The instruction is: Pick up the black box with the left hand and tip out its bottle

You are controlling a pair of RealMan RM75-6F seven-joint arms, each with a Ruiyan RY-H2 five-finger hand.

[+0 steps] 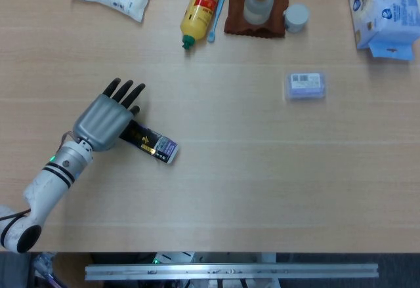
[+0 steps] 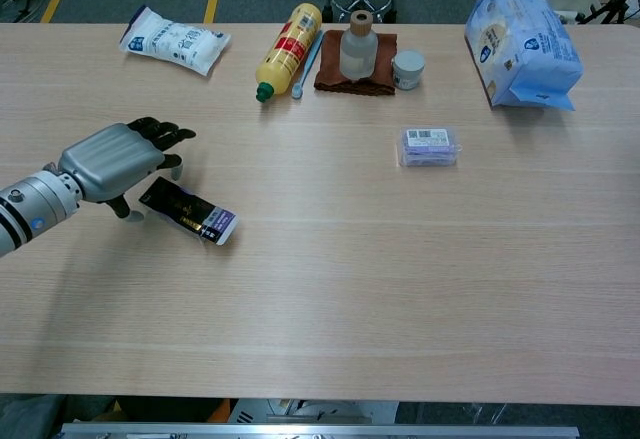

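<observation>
The black box (image 1: 152,144) lies flat on the table, its pale end pointing right; the chest view shows the box (image 2: 190,213) left of centre. My left hand (image 1: 107,120) hovers over the box's left end with its fingers spread and holds nothing. From the chest view the left hand (image 2: 115,160) sits just above and left of the box. Whether it touches the box is unclear. No bottle shows beside the box. My right hand is in neither view.
Along the far edge lie a white pouch (image 2: 174,40), a yellow bottle (image 2: 288,49), a clear bottle on a brown cloth (image 2: 359,49) and a small jar (image 2: 407,69). A blue tissue pack (image 2: 522,47) is far right. A purple packet (image 2: 429,146) lies right of centre.
</observation>
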